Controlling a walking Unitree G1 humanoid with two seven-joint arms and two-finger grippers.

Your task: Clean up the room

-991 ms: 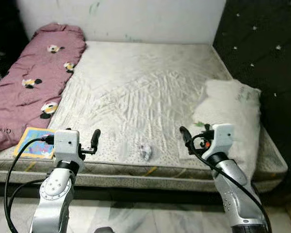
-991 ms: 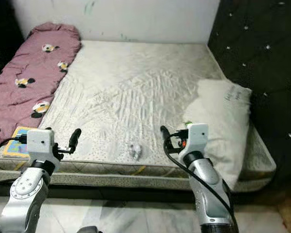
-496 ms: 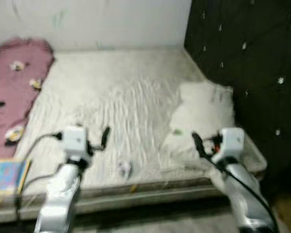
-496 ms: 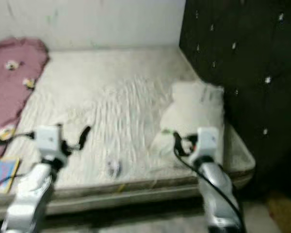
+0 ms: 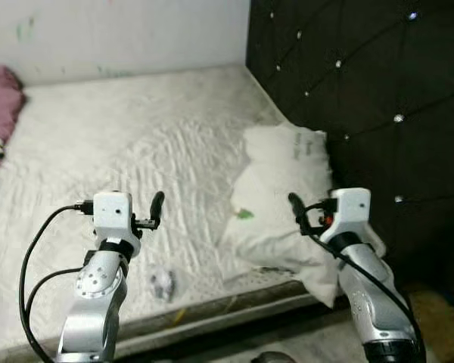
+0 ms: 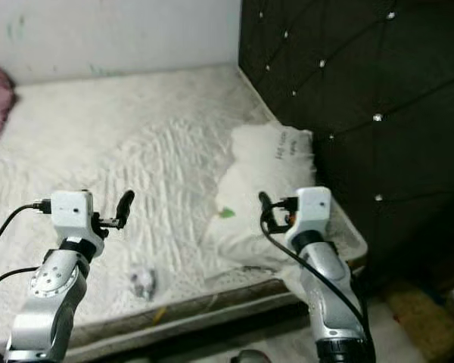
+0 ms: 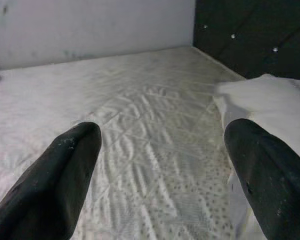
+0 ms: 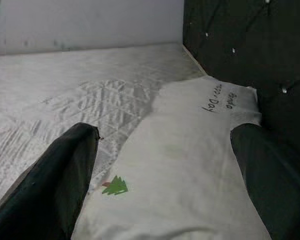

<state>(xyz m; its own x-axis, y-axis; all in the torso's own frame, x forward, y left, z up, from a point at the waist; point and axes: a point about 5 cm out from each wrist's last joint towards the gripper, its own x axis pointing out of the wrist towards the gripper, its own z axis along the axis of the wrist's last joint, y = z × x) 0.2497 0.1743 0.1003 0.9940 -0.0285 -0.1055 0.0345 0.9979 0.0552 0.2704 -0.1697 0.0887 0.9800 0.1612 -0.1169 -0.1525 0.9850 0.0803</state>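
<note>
Both grippers held over the bed's near edge, empty.
White pillow (image 5: 284, 193) lies against the dark headboard (image 5: 363, 91); right gripper (image 8: 165, 185) spread above it, left gripper (image 7: 160, 175) spread over the mattress (image 5: 113, 151).

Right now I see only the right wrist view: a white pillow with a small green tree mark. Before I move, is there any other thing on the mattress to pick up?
Observer: Yes. A small crumpled scrap lies on the mattress near its front edge, to the right of the left arm.
Operator: Where is the left hand?
Observer: The left hand hovers open above the mattress and holds nothing.
Operator: Does the pillow lie fully on the bed?
Observer: No. The near corner of the pillow hangs over the front edge of the mattress.
</note>
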